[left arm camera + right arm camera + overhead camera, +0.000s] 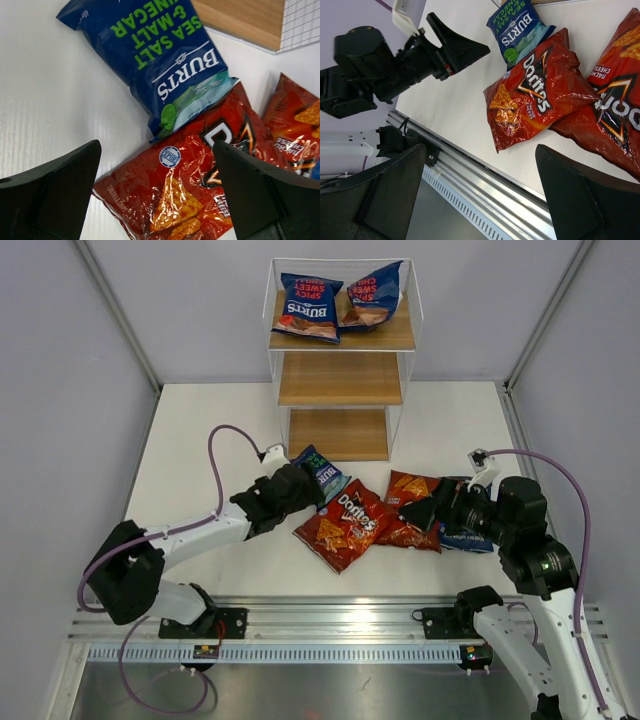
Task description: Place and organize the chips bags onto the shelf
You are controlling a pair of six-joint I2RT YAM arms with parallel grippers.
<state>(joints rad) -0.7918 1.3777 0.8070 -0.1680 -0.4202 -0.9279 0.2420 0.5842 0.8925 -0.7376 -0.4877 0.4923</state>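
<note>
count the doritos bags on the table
2: the left Doritos bag lies mid-table; the right Doritos bag touches it, partly under the right gripper. None else visible.

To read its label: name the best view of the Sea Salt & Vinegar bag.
Left wrist: the bag fills the frame, label legible. Right wrist shows it small, cropped; top external, partly behind the left arm.

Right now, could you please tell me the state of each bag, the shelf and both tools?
Dark blue glossy Burts bags: lying on wooden three-tier shelf, top board.
Red-orange Doritos bags: on white table, overlapping.
Blue Sea Salt & Vinegar bag: on table, corner over one Doritos bag.
Left tool: open.
Right tool: open.
</note>
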